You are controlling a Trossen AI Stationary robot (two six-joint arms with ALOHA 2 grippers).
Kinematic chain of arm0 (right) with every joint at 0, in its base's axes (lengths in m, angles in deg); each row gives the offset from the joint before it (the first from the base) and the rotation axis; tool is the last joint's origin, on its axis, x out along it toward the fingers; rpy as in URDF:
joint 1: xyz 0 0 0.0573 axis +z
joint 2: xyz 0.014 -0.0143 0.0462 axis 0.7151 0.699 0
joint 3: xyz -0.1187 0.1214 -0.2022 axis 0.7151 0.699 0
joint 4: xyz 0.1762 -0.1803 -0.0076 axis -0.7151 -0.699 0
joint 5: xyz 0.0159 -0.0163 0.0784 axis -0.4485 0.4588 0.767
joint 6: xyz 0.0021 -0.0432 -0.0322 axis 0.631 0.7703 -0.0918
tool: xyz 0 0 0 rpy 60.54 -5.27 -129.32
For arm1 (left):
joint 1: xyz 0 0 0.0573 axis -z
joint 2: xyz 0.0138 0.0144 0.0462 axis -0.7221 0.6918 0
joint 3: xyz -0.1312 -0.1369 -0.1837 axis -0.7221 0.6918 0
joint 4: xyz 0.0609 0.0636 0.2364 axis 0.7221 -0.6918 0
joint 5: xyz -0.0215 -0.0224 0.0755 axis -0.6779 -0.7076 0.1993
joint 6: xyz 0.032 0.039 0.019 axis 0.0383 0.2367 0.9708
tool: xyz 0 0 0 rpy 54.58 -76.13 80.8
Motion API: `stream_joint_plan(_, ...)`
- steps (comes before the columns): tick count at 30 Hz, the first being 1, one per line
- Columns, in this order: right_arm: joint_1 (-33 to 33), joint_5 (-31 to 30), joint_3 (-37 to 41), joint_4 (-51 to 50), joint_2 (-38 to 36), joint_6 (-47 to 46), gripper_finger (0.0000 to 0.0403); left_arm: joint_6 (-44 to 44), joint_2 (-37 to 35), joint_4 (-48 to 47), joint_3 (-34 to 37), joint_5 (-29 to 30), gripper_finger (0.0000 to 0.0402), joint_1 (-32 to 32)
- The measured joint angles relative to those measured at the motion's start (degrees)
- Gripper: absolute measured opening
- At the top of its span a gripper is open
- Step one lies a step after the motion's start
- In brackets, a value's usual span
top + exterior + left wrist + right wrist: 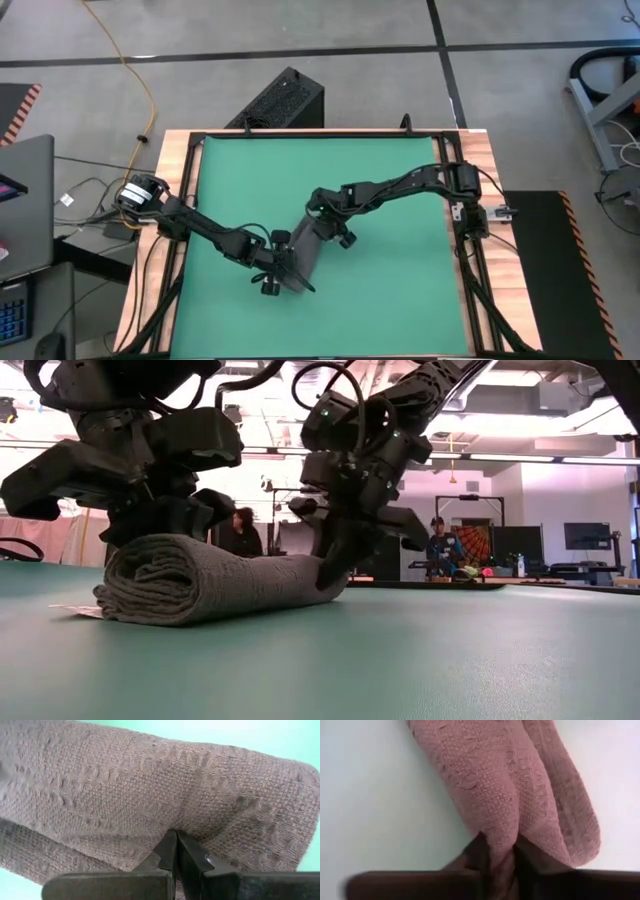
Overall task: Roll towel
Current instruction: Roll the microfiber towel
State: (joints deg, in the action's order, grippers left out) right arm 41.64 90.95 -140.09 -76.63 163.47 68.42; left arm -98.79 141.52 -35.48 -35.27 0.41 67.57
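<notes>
Green mat point(390, 190) covers the table, and the towel point(305, 255) lies rolled up near its front middle. At one end of the roll the left gripper point(277, 262) presses down, fingers closed together. At the other end, the right gripper point(330, 228) pinches a fold of cloth.

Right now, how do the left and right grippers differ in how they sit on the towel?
The left gripper is at the towel's near end; the right gripper is at its far end. The left fingers are pressed together against the cloth with nothing visibly between them; the right gripper's fingers pinch a fold of towel between them. Both are down on the same rolled towel on the green mat.
</notes>
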Motion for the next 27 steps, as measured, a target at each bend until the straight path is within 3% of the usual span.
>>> stream_joint_plan(2,-0.1,0.2,-0.1,-2.1,-0.1,-1.8,0.0039,-0.7,0.0,0.0,0.0,0.1,0.0,0.0)
stream_joint_plan(6,0.3,2.6,-0.6,-10.3,-0.8,-5.3,0.0039,-1.9,0.1,0.4,0.0,1.0,0.0,0.0)
stream_joint_plan(9,0.3,10.5,-2.8,-19.7,-0.8,-9.0,0.0039,-2.3,0.2,1.5,0.0,1.4,0.0,-0.2)
stream_joint_plan(13,-0.6,20.9,-7.5,-29.1,-0.6,-15.1,0.0039,-2.3,0.2,5.7,0.1,-2.3,0.0,-0.3)
stream_joint_plan(20,-3.3,27.3,-9.8,-29.6,0.6,-28.2,0.0039,-3.2,0.3,10.1,0.2,-6.4,0.0,-0.2)
stream_joint_plan(27,-2.8,28.9,-10.7,-28.3,6.7,-29.8,0.0039,-2.7,0.3,10.7,0.2,-4.3,0.0,-0.2)
